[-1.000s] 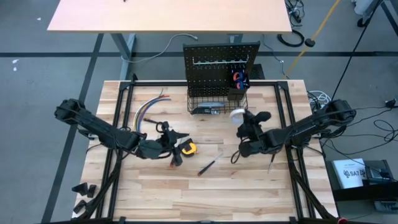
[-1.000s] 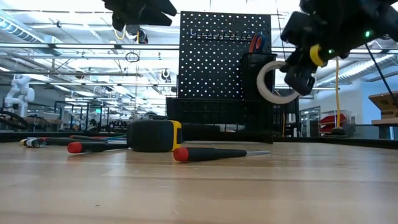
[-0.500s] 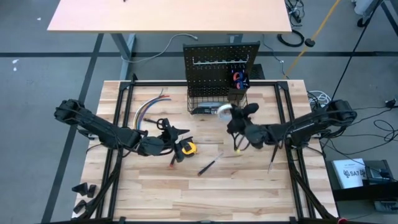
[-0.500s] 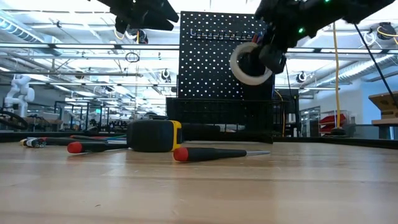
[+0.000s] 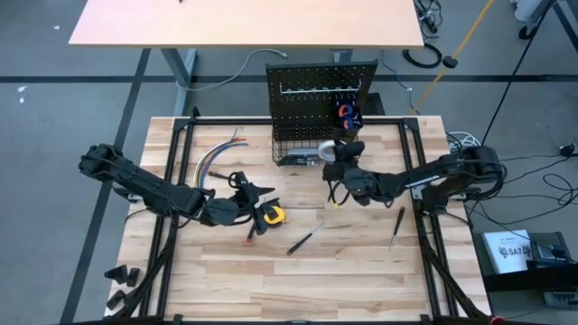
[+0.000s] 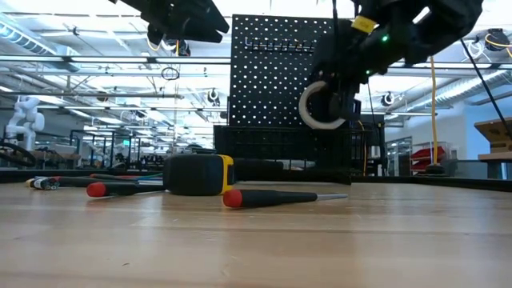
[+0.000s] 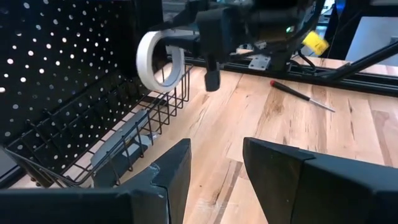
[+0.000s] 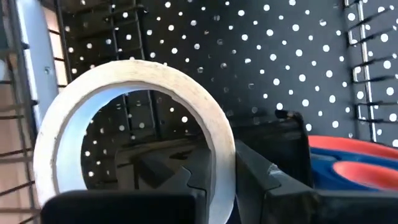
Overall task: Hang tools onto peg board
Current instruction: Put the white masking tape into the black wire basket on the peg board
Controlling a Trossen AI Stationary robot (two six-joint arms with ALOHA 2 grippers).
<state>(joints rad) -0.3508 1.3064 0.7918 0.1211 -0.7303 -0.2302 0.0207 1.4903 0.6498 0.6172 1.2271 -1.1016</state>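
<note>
Swinging from three o'clock toward twelve, my right claw (image 5: 336,153) has carried the tape roll (image 6: 322,105) over the basket (image 7: 134,127) at the peg board (image 5: 321,90), clamped through its ring for hanging. My left claw (image 5: 251,194) waits half-apart above the tape measure (image 5: 273,215).

No text, label or number can be read anywhere except a few letters on the white box.

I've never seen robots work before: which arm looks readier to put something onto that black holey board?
The right arm, I'd guess. Its claw already grips a white tape roll right beside the peg board, above the wire basket. The left claw hangs open and empty over the yellow tape measure, farther away.
</note>
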